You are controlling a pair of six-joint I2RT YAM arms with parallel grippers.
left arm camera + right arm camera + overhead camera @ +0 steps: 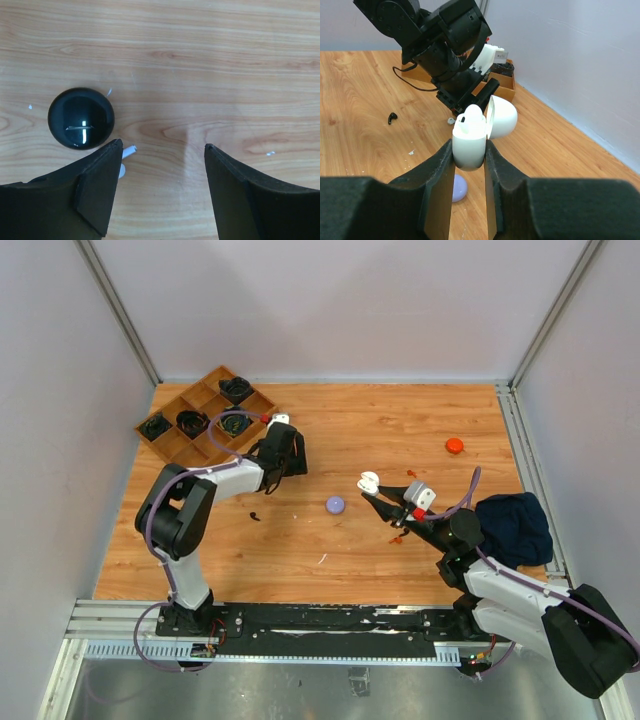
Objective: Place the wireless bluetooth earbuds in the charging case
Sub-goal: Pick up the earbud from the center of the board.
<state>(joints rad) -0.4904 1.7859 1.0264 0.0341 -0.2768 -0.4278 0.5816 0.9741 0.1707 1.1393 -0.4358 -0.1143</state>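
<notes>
My right gripper (469, 150) is shut on the body of a white charging case (469, 142), held off the table with its lid (502, 116) hinged open. One white earbud (472, 116) sits in the case. My left gripper (162, 146) hangs open over bare wood. A second white earbud (128, 152) lies beside its left finger, half hidden by it. A glossy black round case (81, 118) sits just beyond. In the top view the left gripper (272, 468) is at centre left and the right gripper (372, 490) holds the white case (368, 481) at centre.
A pale purple round case (335, 505) lies between the arms. A black earbud (255, 516) lies left of it. An orange round case (455, 446) sits at the right, and a small red-orange bit (397, 538) lies by the right arm. A wooden tray (170, 445) of black cables stands at the back left. A dark blue cloth (515, 528) is at the right edge.
</notes>
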